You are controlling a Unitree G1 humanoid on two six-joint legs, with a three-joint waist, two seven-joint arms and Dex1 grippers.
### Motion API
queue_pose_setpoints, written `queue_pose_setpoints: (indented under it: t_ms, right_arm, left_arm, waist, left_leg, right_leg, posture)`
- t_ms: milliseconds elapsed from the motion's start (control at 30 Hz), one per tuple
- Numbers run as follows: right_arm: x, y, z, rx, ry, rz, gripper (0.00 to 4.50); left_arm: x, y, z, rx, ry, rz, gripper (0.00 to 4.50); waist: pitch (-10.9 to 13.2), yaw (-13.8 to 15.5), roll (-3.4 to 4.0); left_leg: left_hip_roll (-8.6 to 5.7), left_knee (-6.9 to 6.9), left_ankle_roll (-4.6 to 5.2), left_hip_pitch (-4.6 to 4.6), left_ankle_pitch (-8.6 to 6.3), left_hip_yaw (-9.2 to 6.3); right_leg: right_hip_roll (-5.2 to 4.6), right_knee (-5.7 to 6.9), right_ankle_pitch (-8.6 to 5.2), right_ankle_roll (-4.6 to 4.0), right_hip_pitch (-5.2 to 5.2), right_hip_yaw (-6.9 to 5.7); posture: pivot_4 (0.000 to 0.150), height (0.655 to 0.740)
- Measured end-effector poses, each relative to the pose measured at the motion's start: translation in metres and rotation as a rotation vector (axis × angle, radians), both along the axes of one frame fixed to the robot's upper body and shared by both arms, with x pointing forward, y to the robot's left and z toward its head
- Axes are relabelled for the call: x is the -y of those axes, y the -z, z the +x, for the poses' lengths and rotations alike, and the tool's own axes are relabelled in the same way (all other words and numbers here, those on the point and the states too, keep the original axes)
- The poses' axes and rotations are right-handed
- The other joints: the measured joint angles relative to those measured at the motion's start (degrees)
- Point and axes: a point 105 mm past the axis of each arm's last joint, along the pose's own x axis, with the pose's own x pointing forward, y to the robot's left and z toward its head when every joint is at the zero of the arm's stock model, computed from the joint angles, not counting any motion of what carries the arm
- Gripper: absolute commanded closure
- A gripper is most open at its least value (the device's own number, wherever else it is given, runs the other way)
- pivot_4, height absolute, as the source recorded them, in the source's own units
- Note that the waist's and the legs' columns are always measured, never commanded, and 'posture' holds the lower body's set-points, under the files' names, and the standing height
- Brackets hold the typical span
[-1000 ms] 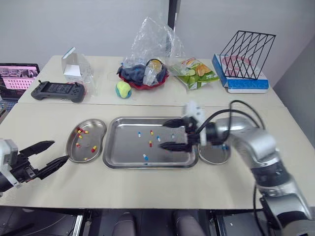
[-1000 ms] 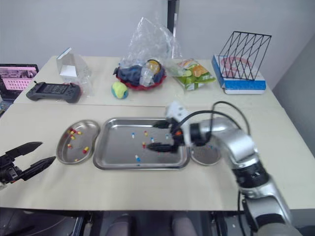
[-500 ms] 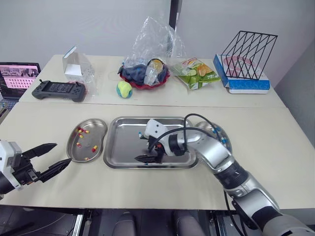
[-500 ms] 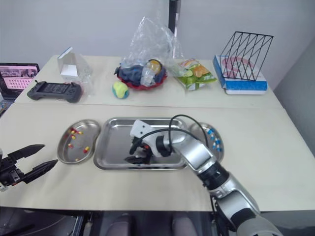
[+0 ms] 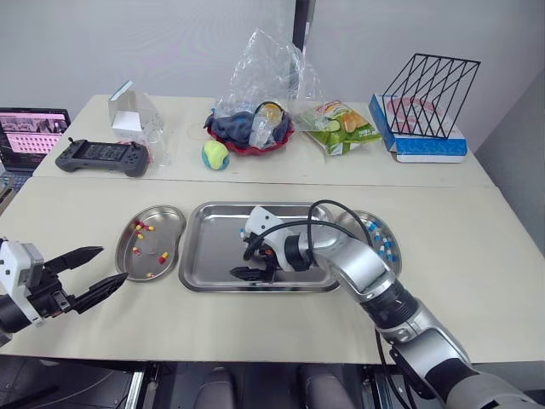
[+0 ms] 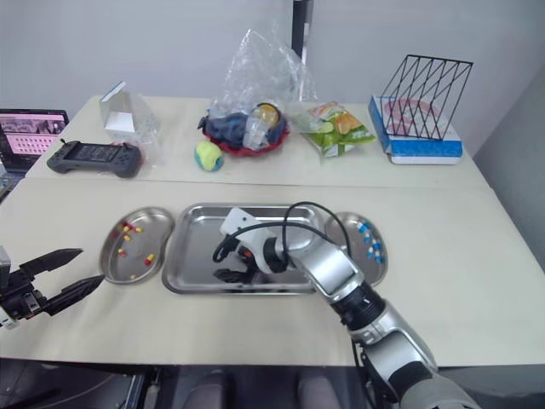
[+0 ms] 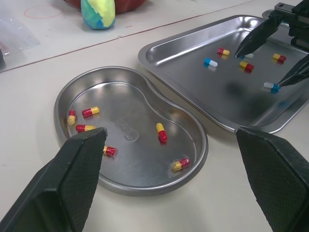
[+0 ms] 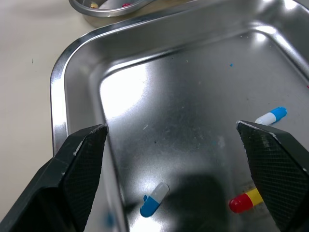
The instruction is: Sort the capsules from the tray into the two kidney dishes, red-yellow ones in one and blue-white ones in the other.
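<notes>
Under tray (image 5: 213, 249), beige table (image 5: 255, 331); wall (image 5: 128, 43) perhaps grey

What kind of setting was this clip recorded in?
Likely an office or lab test bench, not a clinic: plain tables against a bare wall, with a laptop, a game controller and a snack bag lying behind the steel tray.

Bright, even room light; glare streaks the steel tray (image 8: 193, 111), shadows soft.
</notes>
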Motion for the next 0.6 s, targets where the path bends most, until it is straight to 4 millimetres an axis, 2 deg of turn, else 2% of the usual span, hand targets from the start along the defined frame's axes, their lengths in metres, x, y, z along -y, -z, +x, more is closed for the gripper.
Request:
queue_pose_setpoints:
  t_ms: [100, 300, 433, 600]
  right_arm:
    - [-0.006, -0.001, 0.013, 0.002, 0.082, 0.029, 0.0]
    - [-0.004, -0.007, 0.038, 0.062, 0.218, 0.044, 0.0]
    - [-0.004, -0.001, 0.046, 0.053, 0.256, 0.032, 0.0]
    - [-0.012, -0.002, 0.047, 0.058, 0.248, 0.054, 0.0]
  left_arm:
    - [0.0, -0.001, 0.001, 0.005, -0.002, -0.002, 0.01]
    - [-0.001, 0.001, -0.001, -0.005, -0.008, -0.001, 0.01]
    - [-0.001, 0.001, -0.001, -0.005, -0.01, -0.001, 0.01]
    - [-0.002, 0.001, -0.001, -0.004, -0.011, -0.001, 0.01]
  waist:
    - [0.0, -0.1, 0.0]
    - [0.0, -0.1, -0.01]
    - [0.0, -0.2, 0.0]
    - [0.0, -0.9, 0.0]
  left_leg:
    - [0.0, 0.0, 0.0, 0.0, 0.0, 0.0]
    - [0.0, -0.06, -0.01, -0.03, 0.0, -0.01]
    - [0.0, -0.07, -0.01, -0.02, 0.0, 0.0]
    - [0.01, -0.12, -0.01, -0.02, 0.0, -0.01]
  right_leg:
    - [0.0, 0.04, 0.0, 0.0, -0.02, 0.0]
    - [-0.01, 0.01, -0.01, -0.01, -0.05, -0.04]
    - [-0.01, 0.03, -0.01, -0.02, -0.08, -0.03]
    - [0.0, 0.05, -0.03, -0.05, -0.1, -0.04]
  posture:
    - [0.15, 0.7174]
    - [0.15, 0.7174]
    - [0.15, 0.7174]
    - [0.15, 0.7174]
